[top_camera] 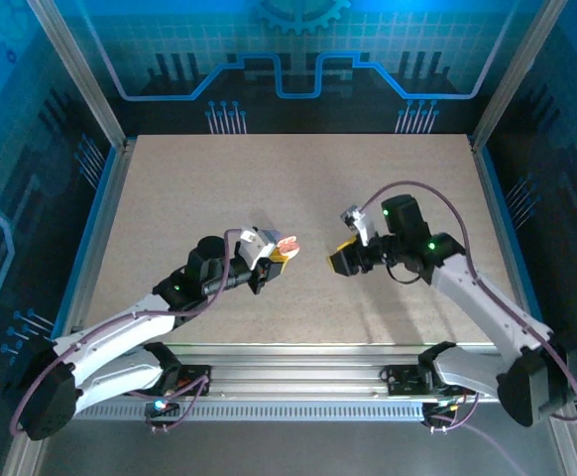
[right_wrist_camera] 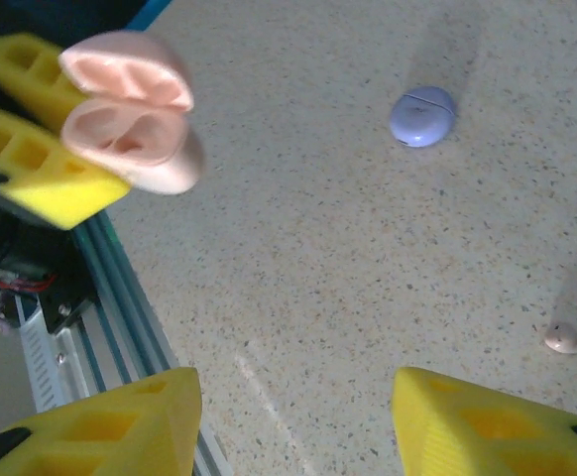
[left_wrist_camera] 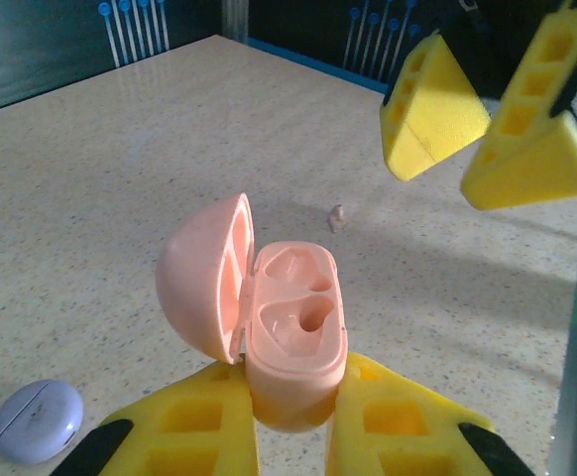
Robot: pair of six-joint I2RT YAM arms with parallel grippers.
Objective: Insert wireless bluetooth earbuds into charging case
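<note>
We are seeing the lower end of the pink charging case [left_wrist_camera: 293,307] hidden between the fingers [left_wrist_camera: 194,426] of the left gripper [left_wrist_camera: 293,377], and those fingers are running off the bottom edge. Ahead of that gripper, an earbud [left_wrist_camera: 337,217] is lying on the table [left_wrist_camera: 120,149], too small for us to make out; it is perhaps resting on its side. In the right wrist view, the right gripper [right_wrist_camera: 296,397] is being cut off by the bottom edge, and the case, ahead of it and off to one side, is looking blurred.

Open pink case [left_wrist_camera: 293,332]; pale earbud [left_wrist_camera: 336,217] beyond
</note>
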